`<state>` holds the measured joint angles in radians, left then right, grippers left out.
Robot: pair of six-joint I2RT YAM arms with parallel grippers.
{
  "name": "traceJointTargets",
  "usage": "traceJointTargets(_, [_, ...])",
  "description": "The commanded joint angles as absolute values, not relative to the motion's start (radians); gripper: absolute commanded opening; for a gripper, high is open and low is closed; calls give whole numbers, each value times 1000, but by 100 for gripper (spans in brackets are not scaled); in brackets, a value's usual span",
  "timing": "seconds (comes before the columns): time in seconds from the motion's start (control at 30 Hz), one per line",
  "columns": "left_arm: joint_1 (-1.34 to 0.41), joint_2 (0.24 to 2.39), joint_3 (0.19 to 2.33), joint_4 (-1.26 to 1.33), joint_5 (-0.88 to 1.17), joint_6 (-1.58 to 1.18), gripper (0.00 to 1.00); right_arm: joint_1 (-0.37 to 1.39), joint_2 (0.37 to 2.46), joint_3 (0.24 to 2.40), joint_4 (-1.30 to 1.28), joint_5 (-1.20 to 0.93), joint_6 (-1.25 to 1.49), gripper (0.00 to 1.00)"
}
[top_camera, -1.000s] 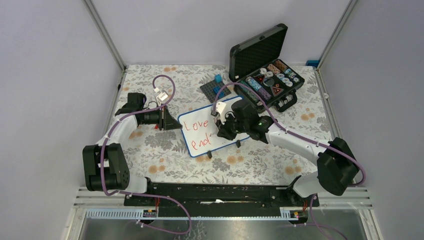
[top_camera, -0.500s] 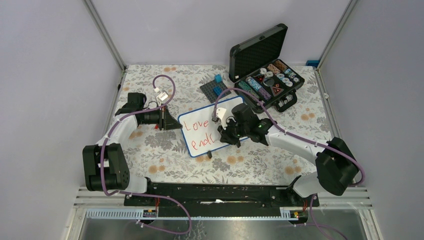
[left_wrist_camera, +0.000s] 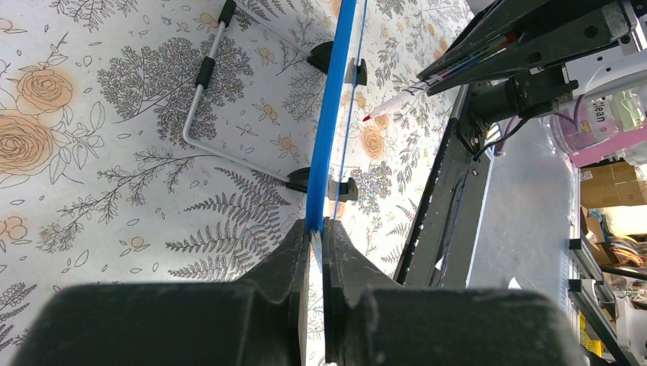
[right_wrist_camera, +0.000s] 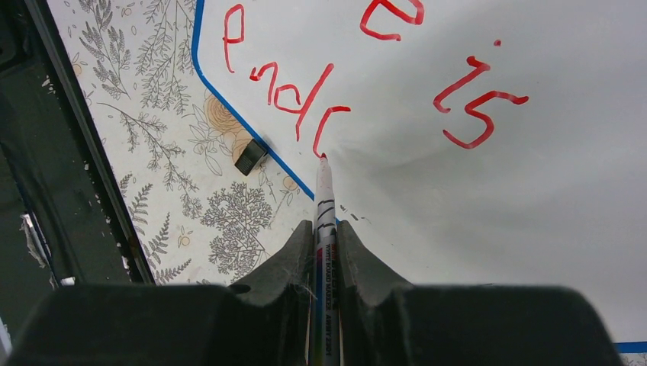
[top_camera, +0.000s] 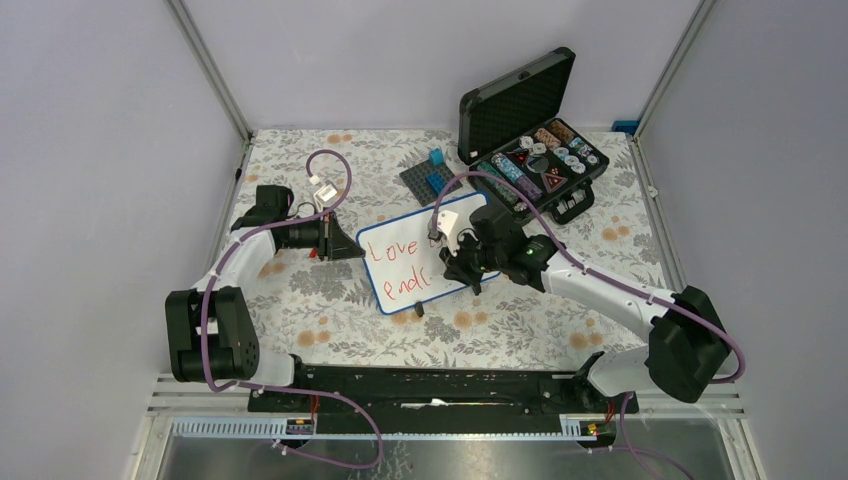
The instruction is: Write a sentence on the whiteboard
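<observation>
The whiteboard (top_camera: 415,262) sits near the middle of the floral counter (top_camera: 330,310), turned at an angle so its long side runs from lower left to upper right. It is raised on small black feet (right_wrist_camera: 250,155). The left gripper (top_camera: 352,250) is clamped on the blue frame at the board's left edge. In the left wrist view its fingers (left_wrist_camera: 294,255) are pressed together on the thin blue rim, seen edge-on.

The right gripper (top_camera: 455,265) hangs over the right half of the board and is closed around a whiteboard marker (right_wrist_camera: 324,198). The marker's barrel runs up between the fingers. Its red tip touches the white surface at the foot of the newest stroke, close to the board's near edge.

The sentence (right_wrist_camera: 290,91) is in red. "Love" and "is" are on the upper line (the "is" shows only from the right wrist). The lower line reads "end", followed by one more curved stroke.

Behind the board lies a grey studded baseplate (top_camera: 432,178) carrying blue blocks. To its right stands an open black case (top_camera: 530,140) holding small round pieces.
</observation>
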<state>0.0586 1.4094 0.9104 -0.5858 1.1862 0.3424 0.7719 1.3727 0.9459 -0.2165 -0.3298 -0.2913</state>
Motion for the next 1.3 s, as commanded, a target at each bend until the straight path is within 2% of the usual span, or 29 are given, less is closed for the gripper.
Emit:
traceJointTargets(0.0, [41,1393,934,-582,1168,375,0,768,1357,973,-219,-308,-310,0])
traceJointTargets(1.27, [40,1397,931,-583,1167,376,0,712,1387,1000,-203,-272,-344,0])
